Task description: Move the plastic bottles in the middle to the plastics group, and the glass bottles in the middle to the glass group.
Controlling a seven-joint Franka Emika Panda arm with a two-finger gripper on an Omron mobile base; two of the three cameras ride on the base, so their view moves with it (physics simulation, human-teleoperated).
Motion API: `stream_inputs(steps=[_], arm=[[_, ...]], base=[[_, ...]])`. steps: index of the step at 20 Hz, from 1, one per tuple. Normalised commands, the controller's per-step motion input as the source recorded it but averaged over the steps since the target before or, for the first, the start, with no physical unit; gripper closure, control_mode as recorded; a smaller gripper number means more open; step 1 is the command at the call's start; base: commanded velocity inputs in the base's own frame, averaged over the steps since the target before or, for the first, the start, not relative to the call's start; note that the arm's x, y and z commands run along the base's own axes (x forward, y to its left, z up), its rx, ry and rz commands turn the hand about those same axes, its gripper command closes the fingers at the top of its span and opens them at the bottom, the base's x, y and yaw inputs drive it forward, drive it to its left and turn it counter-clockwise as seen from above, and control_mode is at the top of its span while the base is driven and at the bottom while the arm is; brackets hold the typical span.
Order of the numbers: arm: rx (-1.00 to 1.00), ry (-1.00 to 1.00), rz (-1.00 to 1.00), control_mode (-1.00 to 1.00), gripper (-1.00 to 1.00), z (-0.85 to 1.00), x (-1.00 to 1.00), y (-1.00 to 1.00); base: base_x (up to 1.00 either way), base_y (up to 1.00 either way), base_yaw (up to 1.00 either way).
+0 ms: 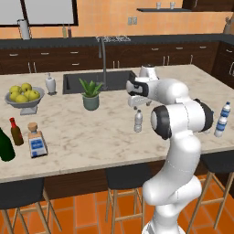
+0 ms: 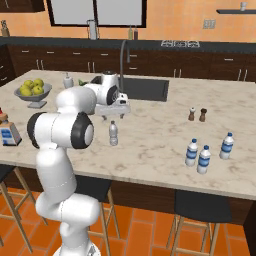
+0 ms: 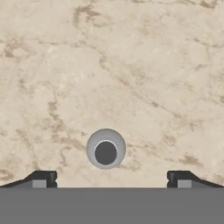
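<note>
My bench point(image 1: 91, 132) is a pale marble island; the sink point(image 1: 98, 81) set into its far side serves as landmark. A tall faucet point(image 1: 103, 61) rises at the sink's rim. Just in front of the sink stands a potted green plant point(image 1: 91, 94). Beside the sink's left edge sits a small white soap dispenser point(image 1: 50, 84), and further left from it a grey bowl of yellow-green apples point(image 1: 24, 96). To the right of the sink, well apart, two small shakers point(image 2: 197, 114) stand side by side. Dark stools point(image 1: 125, 178) stand along the bench edge opposite the sink, on an orange tiled floor point(image 1: 91, 215).
</note>
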Motion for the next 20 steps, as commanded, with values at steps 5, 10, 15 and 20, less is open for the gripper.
stream_inputs(steps=[5, 10, 15, 20], arm=[[0.00, 0.00, 0.00, -1.00, -1.00, -0.49, 0.00, 0.10], [0.00, 0.01, 0.00, -1.00, -1.00, -0.55, 0.00, 0.17], [0.00, 0.00, 0.00, -1.00, -1.00, -0.07, 0.12, 0.00], [0.00, 0.00, 0.00, -1.00, -1.00, -0.13, 0.06, -0.07]], base=[[0.00, 0.00, 0.00], [0.00, 0.00, 0.00], [0.00, 0.00, 0.00], [0.00, 0.00, 0.00]])
